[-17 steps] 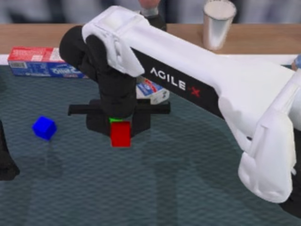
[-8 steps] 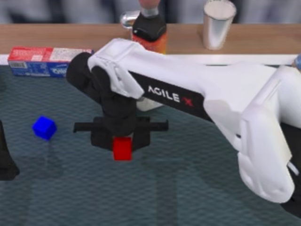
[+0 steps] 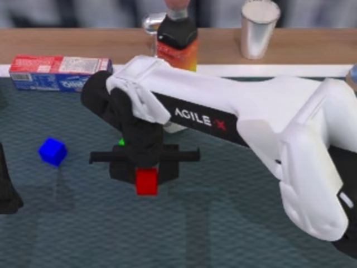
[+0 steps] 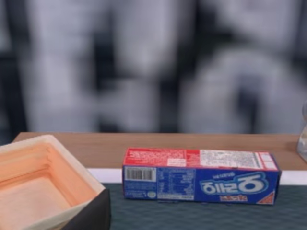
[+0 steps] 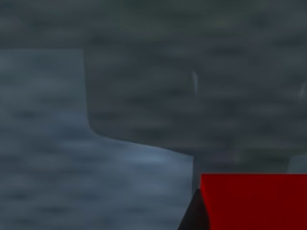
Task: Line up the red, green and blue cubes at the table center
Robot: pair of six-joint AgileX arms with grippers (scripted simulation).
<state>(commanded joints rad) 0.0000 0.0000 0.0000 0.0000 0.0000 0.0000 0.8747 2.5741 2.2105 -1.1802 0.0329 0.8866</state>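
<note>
My right gripper [image 3: 146, 177] is shut on the red cube [image 3: 146, 181], held over the teal tabletop [image 3: 223, 212] near its middle. The same red cube [image 5: 254, 201] fills a corner of the right wrist view beside one dark finger [image 5: 194, 216]. Only a sliver of the green cube [image 3: 121, 142] shows, just behind the gripper's black body and mostly hidden by it. The blue cube [image 3: 52, 151] lies alone to the left. My left arm [image 3: 6, 192] is parked at the table's left edge; one dark finger shows in the left wrist view.
A red-and-blue carton [image 3: 60, 72] lies at the back left, also in the left wrist view [image 4: 199, 176]. A bottle [image 3: 177, 39] and a metal cup [image 3: 258, 28] stand on the wooden strip [image 3: 301, 50]. An open wooden box [image 4: 43, 184] shows in the left wrist view.
My right gripper has carried the red cube toward the table's front and drawn back, uncovering the bottle. The green sliver now shows at the gripper's left. The blue cube has not moved.
</note>
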